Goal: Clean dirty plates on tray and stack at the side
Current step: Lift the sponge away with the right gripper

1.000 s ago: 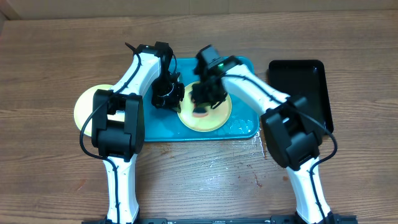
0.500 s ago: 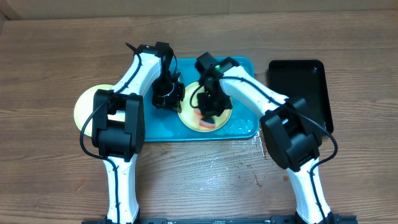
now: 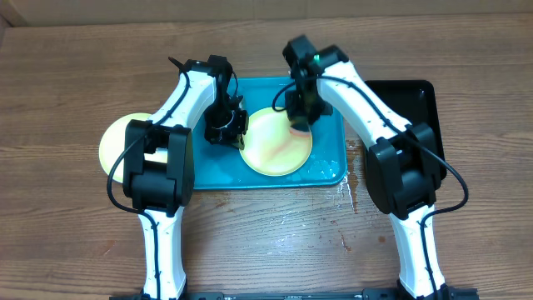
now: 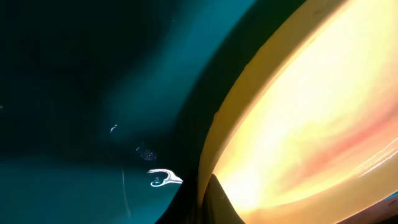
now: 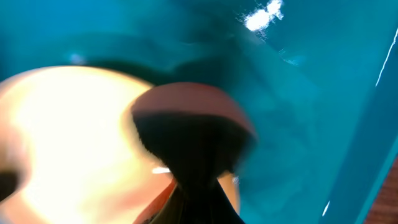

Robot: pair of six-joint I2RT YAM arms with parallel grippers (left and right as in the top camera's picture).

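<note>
Right tool (image 3: 297,119), pinching a sponge (image 3: 297,128), has swept to the upper-right rim of the plate (image 3: 271,152); smear mostly gone. Left tool (image 3: 228,131) pinches plate.

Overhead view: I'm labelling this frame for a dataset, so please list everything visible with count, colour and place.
tray: one, teal, table centre
plate on the tray: one, yellow-green, faint red smears
plate beside the tray: one, yellow-green, on the table at left, partly under the left arm
black tray: one, right of the teal one
scrubbing pad: one, pinkish-red, at the tray plate's far-right rim
table: one, brown wood
left gripper: shut, at that plate's left rim
right gripper: shut on the pad
</note>
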